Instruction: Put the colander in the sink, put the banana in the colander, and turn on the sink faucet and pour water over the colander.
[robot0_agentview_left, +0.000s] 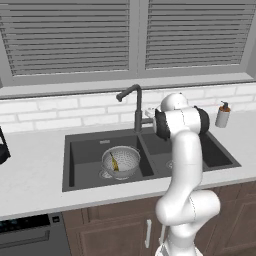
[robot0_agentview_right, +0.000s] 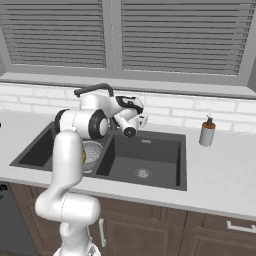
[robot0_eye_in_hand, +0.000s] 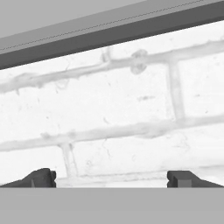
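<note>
Left base view: soap dispenser (robot0_agentview_left: 223, 115) beside sink (robot0_agentview_left: 80, 150)

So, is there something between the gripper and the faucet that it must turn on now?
Nothing visible stands between them. The open gripper faces the white brick wall behind the tall dark grey gooseneck faucet, close to the faucet's base, with no object in the gap.

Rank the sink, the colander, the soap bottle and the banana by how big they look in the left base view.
1. sink
2. colander
3. soap bottle
4. banana, partly hidden by the colander's wall

The bottle stands farther from the camera, so its real size against the colander is unsure.
</note>
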